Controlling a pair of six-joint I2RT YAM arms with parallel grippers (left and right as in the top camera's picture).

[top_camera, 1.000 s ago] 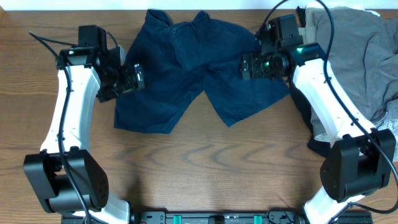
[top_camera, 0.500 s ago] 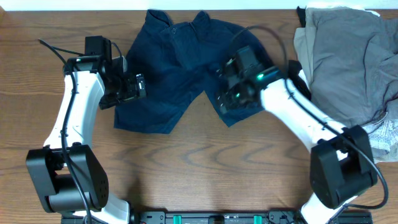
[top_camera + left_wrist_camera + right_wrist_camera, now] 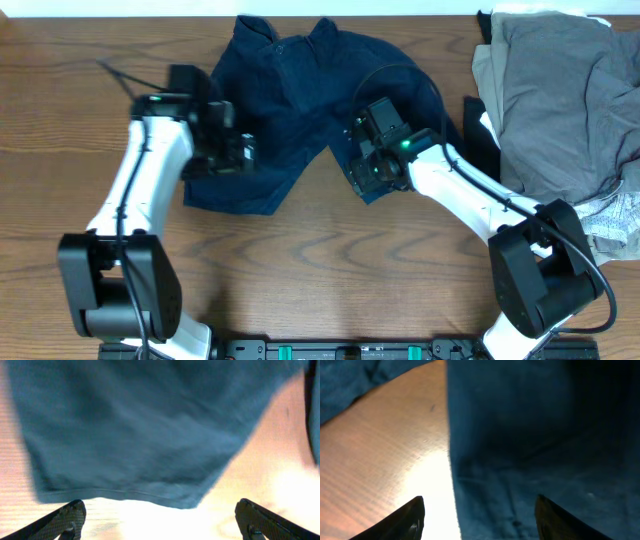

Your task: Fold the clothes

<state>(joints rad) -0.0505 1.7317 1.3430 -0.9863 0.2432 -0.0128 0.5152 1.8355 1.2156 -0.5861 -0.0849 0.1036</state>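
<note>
- Since the navy shorts lie spread flat on the bench, waistband at the far edge and both legs pointing toward the arm bases, you have every hem within reach.
- Your left tool has its fingers wide apart with nothing between them. The hem of the left-hand leg lies just ahead of it.
- Your right tool is likewise spread and empty. It hovers over the inner edge of the other leg, with bare wood to one side.
- Expect the cloth to be light and limp. It probably sags and drags on the wood rather than holding its shape, so a lift from one point likely bunches it.
- Take hold at the hem corners or along the waistband, where the stitched, doubled fabric should give a firmer bite. Pinch low against the bench so you catch only the layers you want.
- Mind the grey garment heaped near the shorts' right leg; a wide sweep could drag it along.
</note>
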